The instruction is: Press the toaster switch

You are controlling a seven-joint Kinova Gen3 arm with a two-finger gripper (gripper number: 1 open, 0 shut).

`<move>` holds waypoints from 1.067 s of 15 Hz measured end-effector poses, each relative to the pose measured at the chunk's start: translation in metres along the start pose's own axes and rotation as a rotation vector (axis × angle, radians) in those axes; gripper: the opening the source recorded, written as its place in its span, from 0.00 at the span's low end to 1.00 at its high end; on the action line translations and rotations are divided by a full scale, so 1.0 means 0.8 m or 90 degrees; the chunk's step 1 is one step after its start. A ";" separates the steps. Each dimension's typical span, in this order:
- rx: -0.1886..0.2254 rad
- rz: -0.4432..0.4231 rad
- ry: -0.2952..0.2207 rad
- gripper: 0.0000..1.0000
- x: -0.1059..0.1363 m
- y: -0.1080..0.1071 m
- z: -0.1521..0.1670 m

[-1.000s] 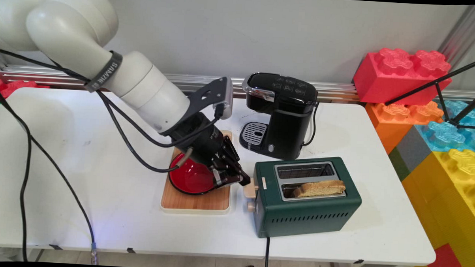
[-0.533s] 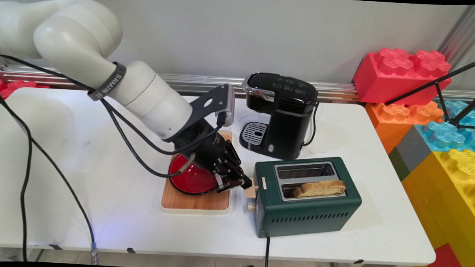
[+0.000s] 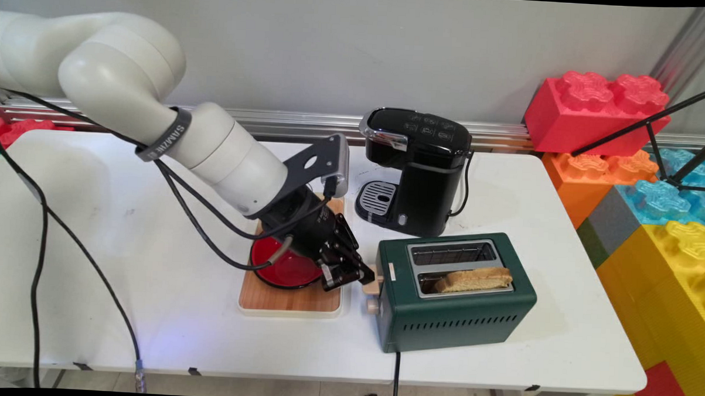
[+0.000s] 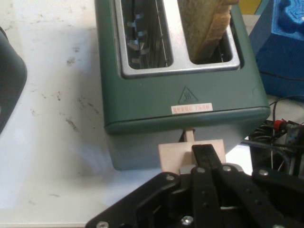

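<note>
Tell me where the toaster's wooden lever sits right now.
In the main view, the wooden lever sticks out of the green toaster's left end, facing the red bowl on its wooden board, with the gripper right against it.

Dark green toaster (image 3: 454, 295), pale wooden lever (image 4: 189, 155), red bowl (image 3: 285, 269), black hand (image 3: 350, 275).

This looks like a robotics lab dressed up as a kitchen. A white robot arm (image 3: 155, 126) trailing black cables (image 3: 40, 251) reaches over a plain white counter (image 3: 149, 320). Right of centre on the counter is a green toaster (image 3: 454, 307); behind it stands a black coffee maker (image 3: 418, 171), and to its left a wooden board (image 3: 290, 301). To the toaster's right rise oversized toy bricks (image 3: 640, 190), behind it an aluminium rail (image 3: 273, 120) along a bare wall (image 3: 334, 45).
</note>
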State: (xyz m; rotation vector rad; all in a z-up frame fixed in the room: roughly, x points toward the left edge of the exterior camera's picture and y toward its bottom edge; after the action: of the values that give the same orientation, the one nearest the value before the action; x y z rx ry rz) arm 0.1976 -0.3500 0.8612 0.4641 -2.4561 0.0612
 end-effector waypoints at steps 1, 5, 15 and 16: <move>0.001 0.000 0.000 0.00 -0.001 0.000 0.001; 0.005 -0.002 0.002 0.00 -0.004 0.000 0.008; 0.006 -0.004 -0.002 0.00 -0.018 0.004 0.022; 0.006 -0.004 -0.002 0.00 -0.019 0.005 0.024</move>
State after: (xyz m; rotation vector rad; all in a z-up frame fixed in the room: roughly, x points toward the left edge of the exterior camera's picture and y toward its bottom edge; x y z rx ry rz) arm 0.1968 -0.3446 0.8372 0.4772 -2.4577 0.0698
